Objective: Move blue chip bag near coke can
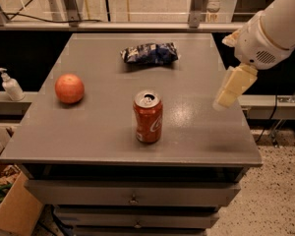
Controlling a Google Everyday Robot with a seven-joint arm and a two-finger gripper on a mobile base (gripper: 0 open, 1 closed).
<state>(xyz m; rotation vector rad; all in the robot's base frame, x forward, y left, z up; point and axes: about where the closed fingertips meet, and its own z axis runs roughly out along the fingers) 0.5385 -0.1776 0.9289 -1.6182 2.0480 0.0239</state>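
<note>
Single arm at a table, task not yet begun. The claw (234, 84) hangs in the air over the right edge of the table (206, 136), below the bulky white arm (278, 26) that enters from the upper right. It holds nothing and touches nothing; whether it is spread or pressed together cannot be told from this angle.

The blue chip bag (150, 53) lies flat on its side toward the far edge of the table, long axis running left to right. The coke can (148, 117) stands upright nearer the front edge, almost straight in front of the bag but well apart from it, with bare tabletop between them. The claw is off to the right of both, which suggests an approach stage: it probably has to travel left and toward the far edge to reach the bag. The bag's low, crinkled form likely calls for a pinch from above. An orange fruit (69, 88) rests at the left, apart from both and outside the likely path.

The table is a smooth, slightly glossy grey slab above a cabinet with drawers (132, 193). A metal rail (137, 26) runs behind it. A white pump bottle (11, 85) stands on a ledge at the left, a cardboard box (12, 213) sits below, and a speckled floor (280, 191) shows at the right.
</note>
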